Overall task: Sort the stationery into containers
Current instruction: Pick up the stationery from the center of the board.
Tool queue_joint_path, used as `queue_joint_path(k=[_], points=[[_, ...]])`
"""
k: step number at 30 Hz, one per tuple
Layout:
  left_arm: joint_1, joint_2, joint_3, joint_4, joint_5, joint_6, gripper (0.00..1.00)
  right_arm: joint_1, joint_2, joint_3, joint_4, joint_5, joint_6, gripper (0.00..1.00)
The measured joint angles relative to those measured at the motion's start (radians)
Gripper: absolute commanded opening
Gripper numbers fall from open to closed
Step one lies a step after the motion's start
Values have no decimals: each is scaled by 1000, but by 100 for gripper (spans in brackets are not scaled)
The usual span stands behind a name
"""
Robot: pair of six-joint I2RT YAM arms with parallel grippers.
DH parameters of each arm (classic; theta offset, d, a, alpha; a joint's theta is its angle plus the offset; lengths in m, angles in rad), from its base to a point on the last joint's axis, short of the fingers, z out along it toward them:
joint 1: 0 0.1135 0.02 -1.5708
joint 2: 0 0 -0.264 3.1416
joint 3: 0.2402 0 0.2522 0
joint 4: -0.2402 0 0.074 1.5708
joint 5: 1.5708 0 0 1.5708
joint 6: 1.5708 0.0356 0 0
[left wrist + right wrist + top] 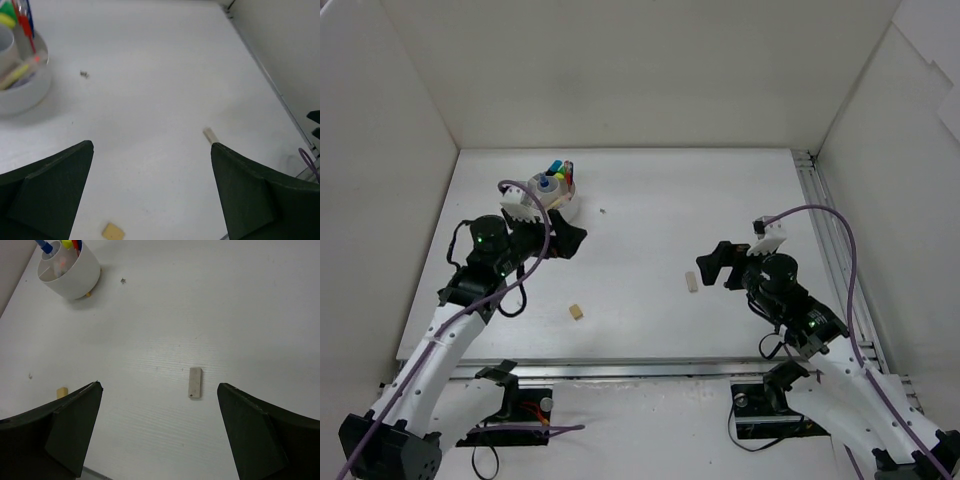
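Observation:
The white divided bowl [552,195] stands at the back left with several pens and highlighters [558,170] upright in it. In the left wrist view the bowl [22,92] is at the far left, and in the right wrist view the bowl [75,275] is at the top left. A cream stick [691,282] lies mid-table, just left of my open right gripper [720,265]. The stick [195,382] sits ahead of the open right gripper [159,385], nearer its right finger. A beige eraser [576,312] lies nearer the front. My left gripper [556,240] is open and empty beside the bowl, and the eraser [113,231] lies low between its fingers.
A small dark speck [603,211] lies right of the bowl. White walls close in the table on the left, back and right. A metal rail [830,240] runs along the right edge. Another small yellowish piece [88,293] peeks out at the bowl's base.

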Motion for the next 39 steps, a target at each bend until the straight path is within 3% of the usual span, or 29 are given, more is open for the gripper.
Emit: queue_joint_path(k=[4, 10, 15, 24, 28, 30, 37, 39], points=[[-100, 22, -9, -157, -143, -60, 100, 0, -1, -12, -6, -15, 0, 98], [-209, -56, -200, -269, -260, -192, 100, 0, -2, -55, -23, -34, 2, 98], [-288, -39, -256, -399, -446, -330, 99, 0, 6, -72, -30, -40, 1, 98], [-443, 349, -124, -508, -680, -486, 96, -1, 35, -77, -29, -39, 0, 98], [-447, 429, -84, -485, -711, -501, 80, -1, 34, -78, -30, -38, 0, 98], [-437, 452, -82, -460, -710, -495, 67, -1, 32, -78, -29, -36, 0, 98], [-407, 521, -82, -396, -668, -491, 51, -4, 31, -89, -31, -19, 0, 98], [-407, 535, -83, -389, -652, -496, 40, -6, 31, -89, -31, -15, 0, 98]])
